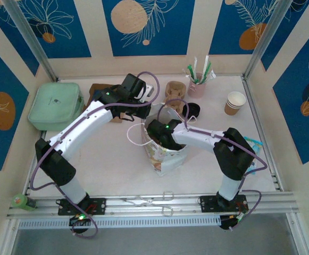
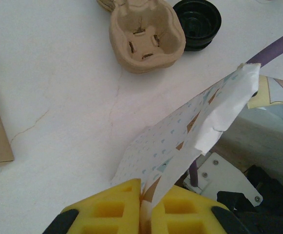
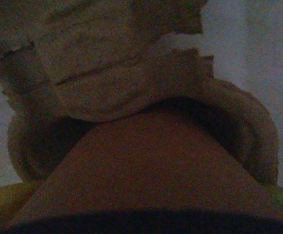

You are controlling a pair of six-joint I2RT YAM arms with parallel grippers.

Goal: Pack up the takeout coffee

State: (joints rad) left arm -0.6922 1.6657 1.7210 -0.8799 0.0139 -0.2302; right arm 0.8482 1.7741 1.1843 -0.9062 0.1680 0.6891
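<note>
Two arms meet over a patterned paper bag (image 1: 167, 156) at the middle of the top view. At the far left of that frame a mint-green zipped case (image 1: 56, 106) lies on the white table (image 1: 106, 164), and a roll of green tape (image 1: 20, 201) sits at the lower left corner.

The left claw (image 2: 143, 197) is closed on the bag's rim. At the bottom centre of its wrist view the yellow fingers (image 2: 107, 207) pinch a white paper strip, and the printed wall rises from them toward the upper right. At top centre of that view an empty moulded-pulp cup carrier (image 2: 146, 34) rests on the table, with an upturned black lid (image 2: 197, 22) just beside it on the right.

The right claw (image 3: 141, 200) reaches down into the bag's mouth with its jaws spread wide, a yellow finger faintly visible at each lower corner of its wrist view. The takeout coffee (image 3: 146, 161) stands between them inside the bag, its kraft-brown wall filling the lower centre. The dim picture does not tell whether the pads touch it. A moulded-pulp ring (image 3: 248, 136) curves behind the cup across the upper half.

Further right in the top view, a pink cup of straws (image 1: 197, 86) stands near the back wall. An open paper cup (image 1: 235, 102) stands in the upper right.
</note>
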